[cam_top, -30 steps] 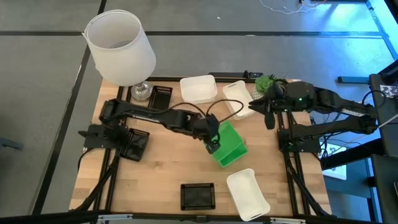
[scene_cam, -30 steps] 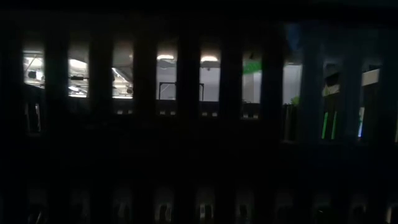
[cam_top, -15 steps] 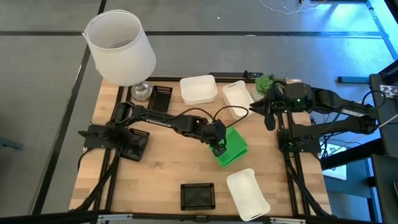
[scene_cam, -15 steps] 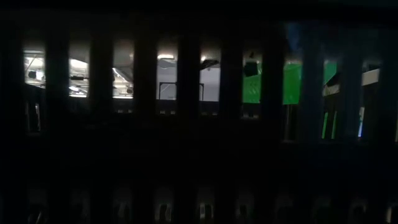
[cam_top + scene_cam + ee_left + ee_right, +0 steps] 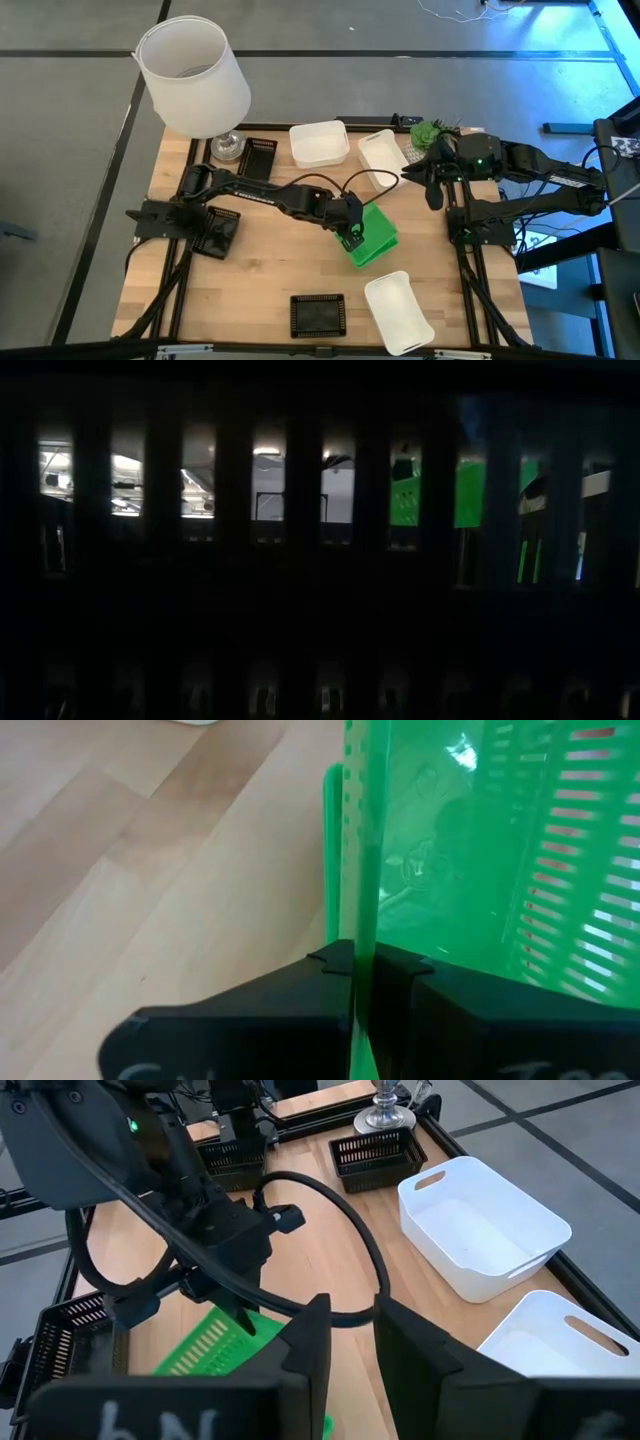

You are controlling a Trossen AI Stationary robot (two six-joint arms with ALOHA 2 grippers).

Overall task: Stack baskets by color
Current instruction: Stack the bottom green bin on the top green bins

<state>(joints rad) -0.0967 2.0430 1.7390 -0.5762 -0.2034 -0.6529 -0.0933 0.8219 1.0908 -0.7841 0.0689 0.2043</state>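
Note:
A bright green basket [image 5: 378, 236] sits tilted at the table's middle right, with my left gripper [image 5: 350, 240] shut on it. It also shows in the left wrist view [image 5: 450, 860] and as a green patch in the low view [image 5: 470, 490]. White baskets stand at the far middle [image 5: 320, 143], beside that one [image 5: 380, 155] and at the near right [image 5: 400, 310]. Black mesh baskets lie at the far left [image 5: 258, 155], the left [image 5: 215, 230] and the near edge [image 5: 318, 313]. My right gripper [image 5: 428, 186] waits open above the far right, with nothing between its fingers. My left gripper pinches the green basket's thin side wall at its rim [image 5: 358, 935] between its two fingers. The fingers slant down from the table's left. The basket is tipped up on that side; whether its lower edge rests on the table I cannot tell.
A large white lampshade [image 5: 192, 75] on a glass base stands at the far left corner. A small green plant [image 5: 427, 132] is at the far right. Dark mesh bars fill most of the low view. Bare wood lies near left and in the middle.
My left gripper has gone down and a little toward the table's right edge with the green basket, still shut on its wall. The basket has sunk lower and looks smaller from above. In the last half second nothing has moved.

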